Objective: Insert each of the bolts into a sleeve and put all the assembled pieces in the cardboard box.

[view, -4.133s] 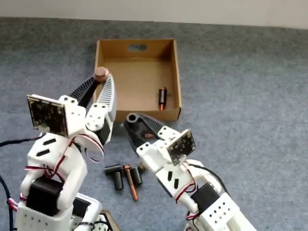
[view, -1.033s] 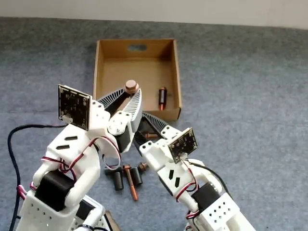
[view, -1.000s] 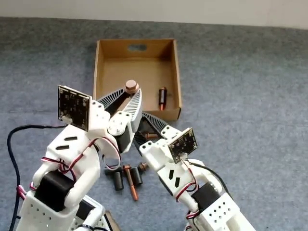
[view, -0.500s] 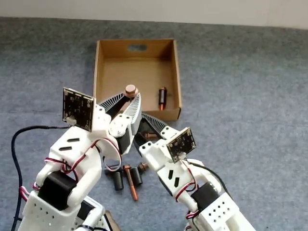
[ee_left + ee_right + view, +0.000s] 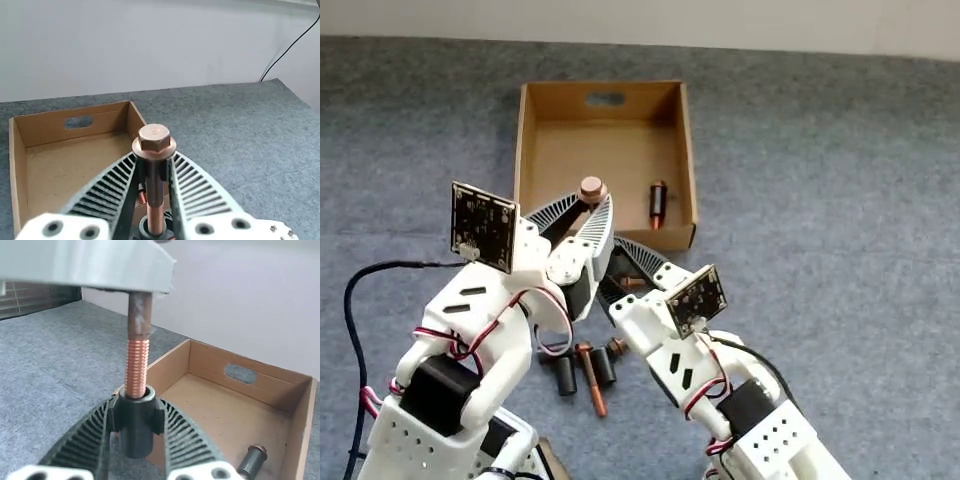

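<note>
**A:** At the left end effector, what was held?

**B:** It was clamped on a copper-coloured hex-head metal bolt. The threaded tip sat in the black cylindrical sleeve, which the right end effector gripped, close to the brown cardboard box.

**A:** Handling?

**B:** Both looked rigid, light and probably slick, so I'd grip the shank below the head. Loose sleeves and a second bolt lay on the grey felt-like surface, and a white wall stood behind.

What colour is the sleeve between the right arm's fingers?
Black. The sleeve shows best in the right wrist view.
</note>
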Action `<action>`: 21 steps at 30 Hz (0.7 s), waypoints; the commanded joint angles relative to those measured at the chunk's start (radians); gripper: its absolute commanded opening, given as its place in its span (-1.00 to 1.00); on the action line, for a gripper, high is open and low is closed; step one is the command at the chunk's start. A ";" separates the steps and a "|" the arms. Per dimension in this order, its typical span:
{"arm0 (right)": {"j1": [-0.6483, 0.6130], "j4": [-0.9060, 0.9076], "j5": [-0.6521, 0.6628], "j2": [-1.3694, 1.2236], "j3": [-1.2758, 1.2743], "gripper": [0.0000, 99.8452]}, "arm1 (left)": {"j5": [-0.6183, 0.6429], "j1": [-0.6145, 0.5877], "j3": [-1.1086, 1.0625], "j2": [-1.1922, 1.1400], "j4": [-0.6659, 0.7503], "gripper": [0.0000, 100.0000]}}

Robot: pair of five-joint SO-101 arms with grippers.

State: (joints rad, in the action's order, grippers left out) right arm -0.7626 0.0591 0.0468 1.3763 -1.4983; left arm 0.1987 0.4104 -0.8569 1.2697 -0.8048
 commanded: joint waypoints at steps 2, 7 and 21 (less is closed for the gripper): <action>0.015 -0.024 -0.008 0.012 0.018 -0.99 | -0.135 0.015 0.001 0.001 0.006 -0.98; 0.015 -0.024 -0.008 0.012 0.018 -0.99 | -0.149 0.016 -0.001 -0.002 0.006 -0.98; 0.036 -0.022 -0.011 0.012 0.018 -0.99 | -0.149 0.015 -0.001 0.117 -0.158 -0.98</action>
State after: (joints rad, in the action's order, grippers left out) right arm -0.7610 0.0591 0.0468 1.3779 -1.4968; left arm 0.0606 0.4196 -0.8677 1.3418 -0.9152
